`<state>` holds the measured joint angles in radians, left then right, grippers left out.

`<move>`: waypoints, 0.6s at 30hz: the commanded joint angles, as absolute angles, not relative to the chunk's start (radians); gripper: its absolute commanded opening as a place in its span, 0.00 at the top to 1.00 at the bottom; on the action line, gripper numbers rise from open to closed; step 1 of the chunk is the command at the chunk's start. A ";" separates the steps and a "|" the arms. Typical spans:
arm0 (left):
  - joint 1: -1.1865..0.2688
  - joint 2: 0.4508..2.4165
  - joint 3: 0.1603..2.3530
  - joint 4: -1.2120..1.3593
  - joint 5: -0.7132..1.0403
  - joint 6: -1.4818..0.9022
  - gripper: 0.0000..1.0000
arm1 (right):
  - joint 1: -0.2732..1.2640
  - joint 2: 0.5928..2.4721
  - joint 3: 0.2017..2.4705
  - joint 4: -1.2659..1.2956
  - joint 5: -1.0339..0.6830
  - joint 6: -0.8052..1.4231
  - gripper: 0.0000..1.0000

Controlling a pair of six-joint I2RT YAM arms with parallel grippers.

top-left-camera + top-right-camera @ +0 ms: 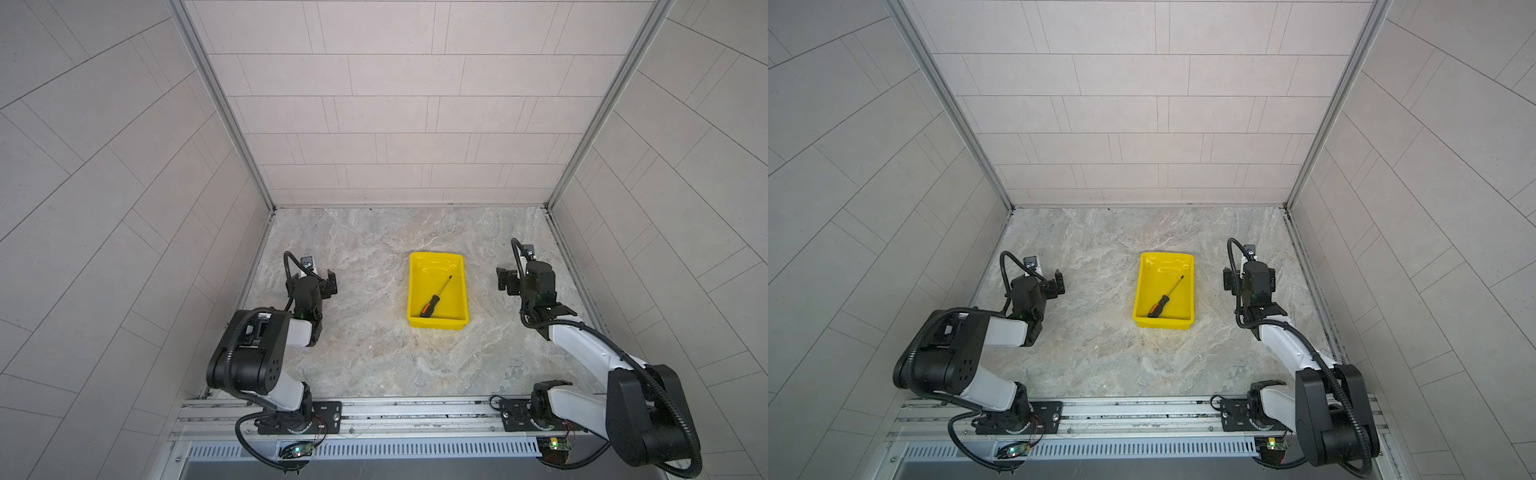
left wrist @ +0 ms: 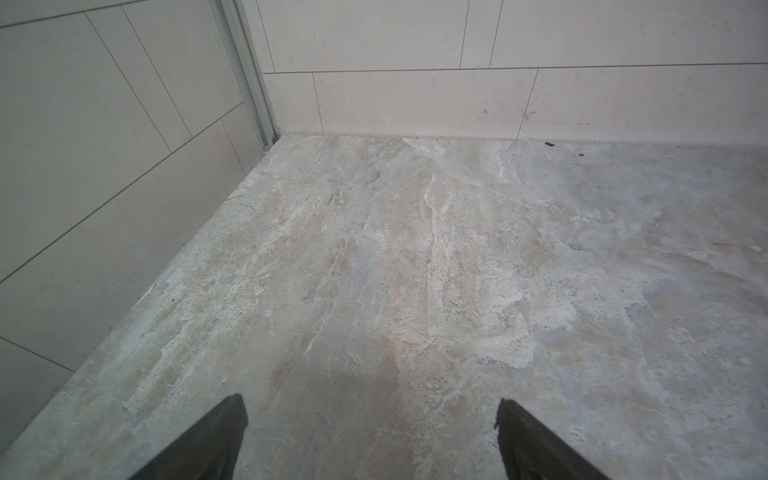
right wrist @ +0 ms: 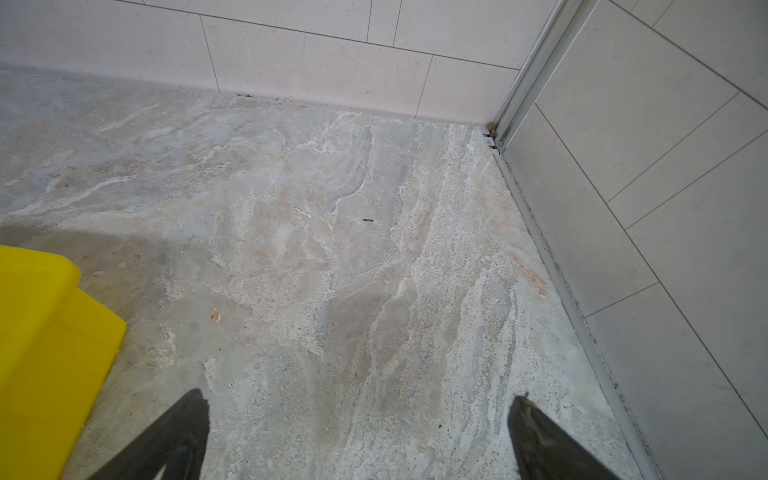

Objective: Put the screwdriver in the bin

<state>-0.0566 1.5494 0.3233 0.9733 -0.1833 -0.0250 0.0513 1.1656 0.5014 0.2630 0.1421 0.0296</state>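
Observation:
The screwdriver, black-handled with orange marks, lies slantwise inside the yellow bin in both top views, handle toward the near wall. Neither arm touches it. My left gripper hovers well to the left of the bin, open and empty; the left wrist view shows its fingertips spread wide over bare stone, gripper. To the right of the bin, my right gripper is open too, with the bin's corner beside it.
Tiled walls enclose the marbled stone tabletop on three sides, with metal corner posts at the back. An aluminium rail carrying both arm bases runs along the front edge. A small dark speck lies on the stone.

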 commanded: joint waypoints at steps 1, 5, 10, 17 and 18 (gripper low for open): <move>-0.049 1.552 0.346 1.003 -0.149 -0.009 0.00 | 0.051 1.167 0.489 0.316 0.168 0.015 0.00; -0.049 1.551 0.349 0.994 -0.149 -0.009 0.00 | 0.051 1.193 0.499 0.322 0.163 0.012 0.00; -0.050 1.528 0.354 0.964 -0.139 -0.007 0.00 | 0.051 1.209 0.497 0.336 0.160 0.014 0.00; -0.049 1.491 0.359 0.921 -0.134 -0.003 0.00 | 0.049 1.224 0.504 0.335 0.137 0.014 0.00; -0.050 1.492 0.357 0.925 -0.136 -0.006 0.00 | 0.049 1.227 0.502 0.344 0.133 0.011 0.01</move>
